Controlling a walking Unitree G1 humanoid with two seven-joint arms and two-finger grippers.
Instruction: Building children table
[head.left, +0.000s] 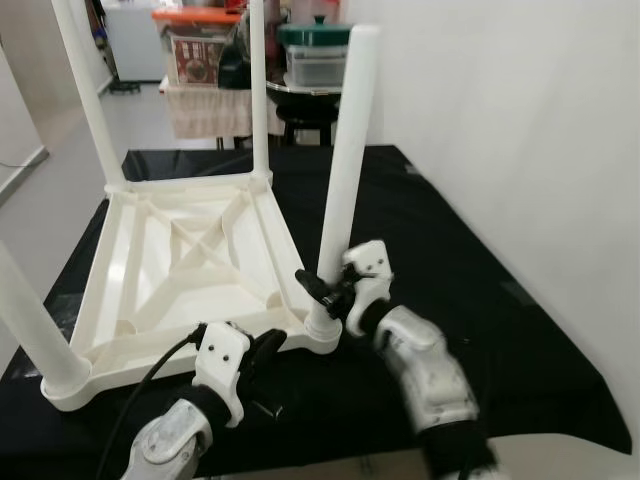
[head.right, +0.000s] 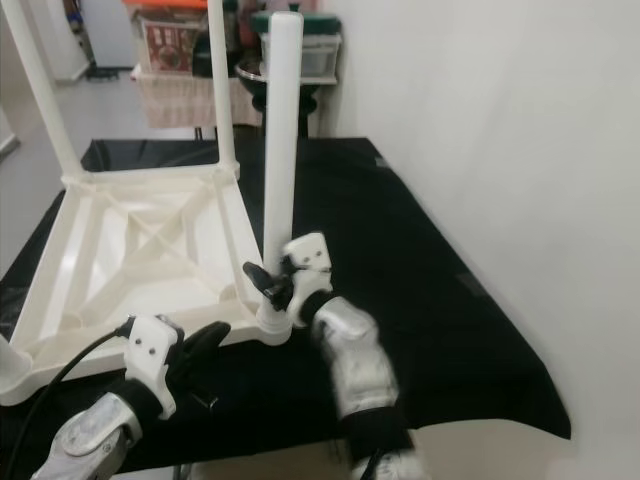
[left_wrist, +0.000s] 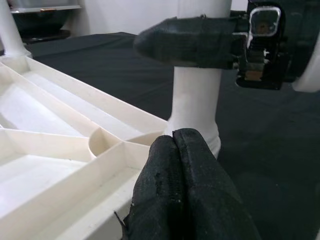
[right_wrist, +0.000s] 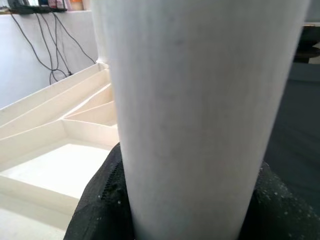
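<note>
I see a big black cloth (head.left: 450, 300) spread out, and on it lies the white tabletop (head.left: 190, 270), upside down with its ribs facing up. I will tell where everything is from this tabletop.

Three legs stand up from its corners: the far left leg (head.left: 88, 95), the far right leg (head.left: 258, 90), and the near left leg (head.left: 35, 325). The fourth leg (head.left: 345, 150) stands at the near right corner, in its round socket (head.left: 322, 335). It leans a little away from the tabletop.

So I think most of the building is done. What is left is to get this last leg straight and pushed all the way in. I cannot tell if it is fully down yet. After that, the table still needs to be flipped onto its feet.

My right gripper (head.left: 325, 290) is just above the near right corner. Its black fingers (left_wrist: 185, 42) hug the bottom of the fourth leg.

My left gripper (head.left: 265, 350) is at the near edge of the tabletop, just beside that same socket. Its fingertips (left_wrist: 175, 165) are pressed together with nothing between them, and they hover clear of the tabletop's rim.
</note>
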